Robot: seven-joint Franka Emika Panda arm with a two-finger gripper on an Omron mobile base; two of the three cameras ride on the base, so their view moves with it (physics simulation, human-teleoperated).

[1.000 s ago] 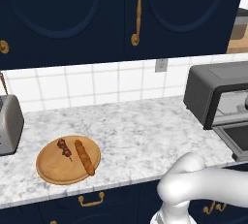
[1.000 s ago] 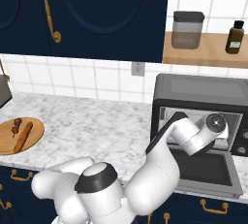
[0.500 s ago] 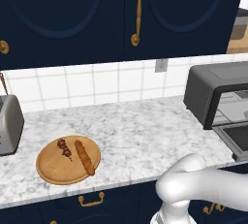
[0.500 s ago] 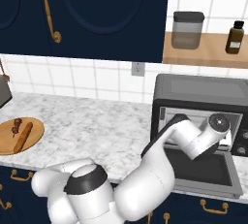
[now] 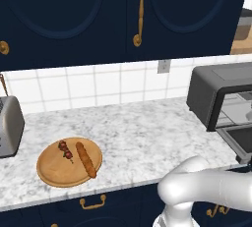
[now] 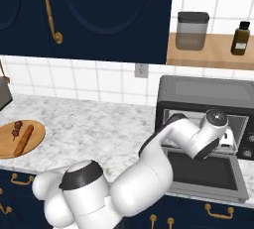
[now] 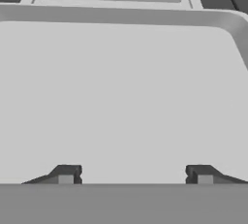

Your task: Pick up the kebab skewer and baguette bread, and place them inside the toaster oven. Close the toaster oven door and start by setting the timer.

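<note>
Nearest, at the front of the marble surface [image 5: 142, 137]: round board [image 5: 49, 172] carrying kebab skewer [image 5: 65, 150] and baguette bread [image 5: 86, 159], side by side and just apart, neither picked up yet. Well off to the right, toaster oven door [image 6: 203, 173] dropped flat and open. Just past it, inside the toaster oven [image 6: 198, 91] mouth: end effector [image 7: 135, 174] with tips spread and nothing between them, facing a pale tray (or rack, hard to tell). Risks, as judged: catching that tray and dragging it out if the tips pinch here; knocking the lowered door while backing out; later, nudging the baguette when pinching the thin skewer, or losing it on the long carry.
</note>
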